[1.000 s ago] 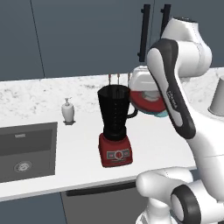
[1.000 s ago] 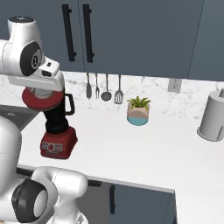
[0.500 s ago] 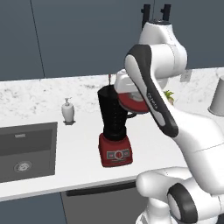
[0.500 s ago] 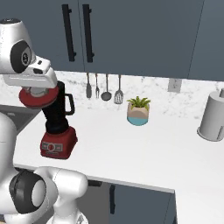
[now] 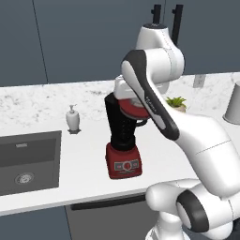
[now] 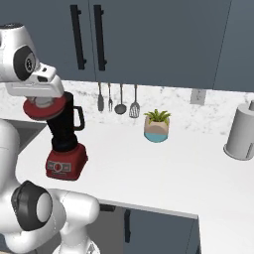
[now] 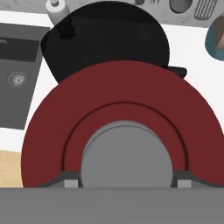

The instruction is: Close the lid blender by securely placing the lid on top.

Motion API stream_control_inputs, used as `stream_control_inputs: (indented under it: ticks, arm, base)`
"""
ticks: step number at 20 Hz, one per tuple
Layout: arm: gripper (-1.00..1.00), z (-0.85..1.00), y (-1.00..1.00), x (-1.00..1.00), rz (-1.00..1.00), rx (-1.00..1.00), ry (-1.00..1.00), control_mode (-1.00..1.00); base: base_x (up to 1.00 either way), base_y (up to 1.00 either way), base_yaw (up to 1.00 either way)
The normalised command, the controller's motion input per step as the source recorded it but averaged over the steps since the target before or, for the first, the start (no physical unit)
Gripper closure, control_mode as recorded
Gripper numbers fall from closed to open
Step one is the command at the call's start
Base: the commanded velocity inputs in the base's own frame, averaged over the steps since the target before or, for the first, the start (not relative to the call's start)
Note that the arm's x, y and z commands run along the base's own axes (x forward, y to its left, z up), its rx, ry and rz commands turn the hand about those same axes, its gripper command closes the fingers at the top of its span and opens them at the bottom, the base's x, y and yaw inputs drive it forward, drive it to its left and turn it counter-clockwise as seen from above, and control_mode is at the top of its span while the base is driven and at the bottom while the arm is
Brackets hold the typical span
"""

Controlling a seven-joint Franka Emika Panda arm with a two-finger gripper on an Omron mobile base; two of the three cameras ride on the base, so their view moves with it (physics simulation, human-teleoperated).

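Cabinets [image 6: 149,39] in dark blue-grey run along the wall above a white speckled worktop [image 6: 163,168], with a grey sink [image 5: 28,159] sunk into the worktop's left end. On the worktop, toward its front edge and just right of the sink, stands the blender [image 5: 123,140]: a tall black translucent jar with a side handle on a squat red base with buttons. The white robot arm reaches over it, and its gripper [image 7: 124,183] is clamped on the grey knob of the lid [image 7: 122,127], a round red disc. The lid sits at the height of the jar's mouth, shifted a little toward the front so that part of the dark opening shows beyond its edge in the hand view; whether lid and rim touch cannot be told. At the worktop's far right end is a grey paper towel roll [image 6: 240,134]. Near the back edge, right of the blender, sits a small potted plant [image 6: 157,126], with hanging utensils [image 6: 119,99] on the wall behind. A small white soap dispenser [image 5: 72,118] stands at the back corner of the sink.
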Motion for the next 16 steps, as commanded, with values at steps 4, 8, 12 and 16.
stream_control_inputs:
  ticks: [4,8,12,16]
  arm:
    - [1.0,0.0,0.03,0.27,0.0,0.0,0.0,-1.0]
    - [1.0,0.0,0.06,0.25,0.0,0.0,0.0,-1.0]
    - [1.0,0.0,0.08,0.26,0.0,0.0,0.0,-1.0]
    - [1.0,0.0,0.09,0.25,0.0,0.0,0.0,-1.0]
  base:
    - [0.0,0.0,0.0]
    - [0.0,0.0,0.0]
    - [0.0,0.0,0.0]
    - [0.0,0.0,0.0]
